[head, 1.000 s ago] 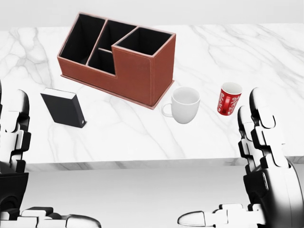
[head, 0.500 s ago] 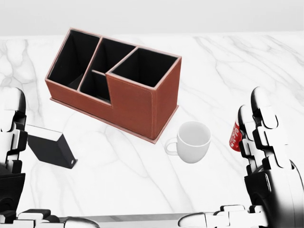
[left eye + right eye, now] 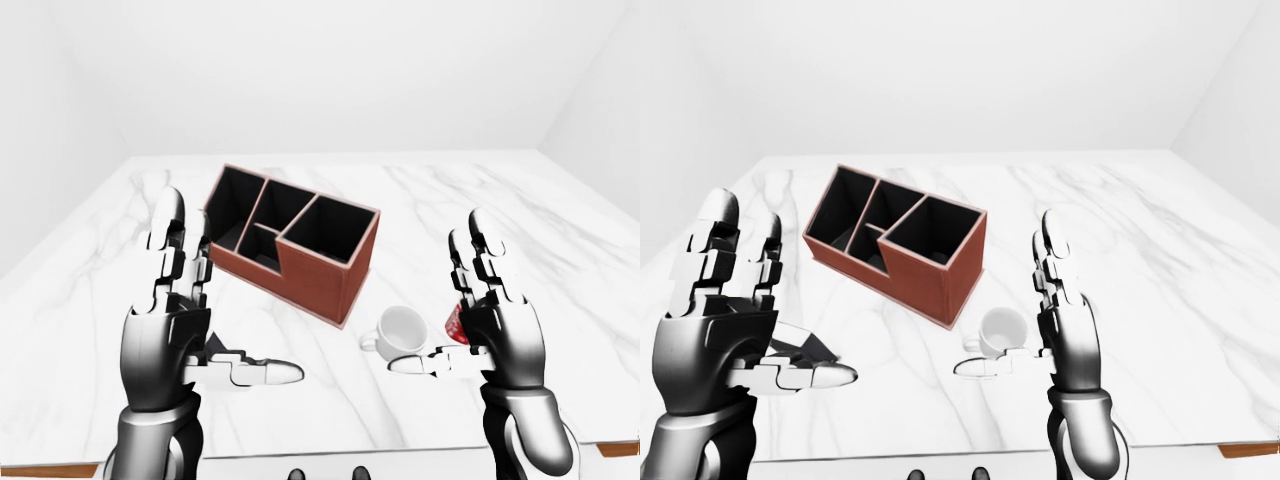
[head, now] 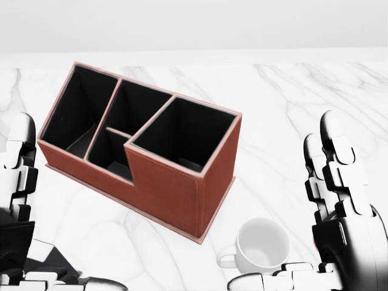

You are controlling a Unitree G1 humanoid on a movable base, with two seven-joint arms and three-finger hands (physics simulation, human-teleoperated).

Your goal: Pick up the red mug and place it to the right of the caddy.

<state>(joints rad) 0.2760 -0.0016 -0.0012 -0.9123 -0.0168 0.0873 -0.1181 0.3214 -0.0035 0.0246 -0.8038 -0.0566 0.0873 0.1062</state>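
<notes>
The red mug (image 3: 455, 325) sits on the marble table (image 3: 560, 250), well right of the caddy (image 3: 295, 250). We see only a red sliver of it in the left-eye view, since our right hand (image 3: 490, 320) stands in front of it; the other two views hide it fully. Both hands are raised with fingers spread, holding nothing, likely poised for the reach. A white mug (image 4: 262, 245) stands between caddy and red mug. Our left hand (image 3: 175, 320) covers a dark box (image 3: 800, 345).

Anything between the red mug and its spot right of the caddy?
Yes: the white mug stands just right of the caddy, between it and the red mug, which peeks out behind the right hand.
</notes>
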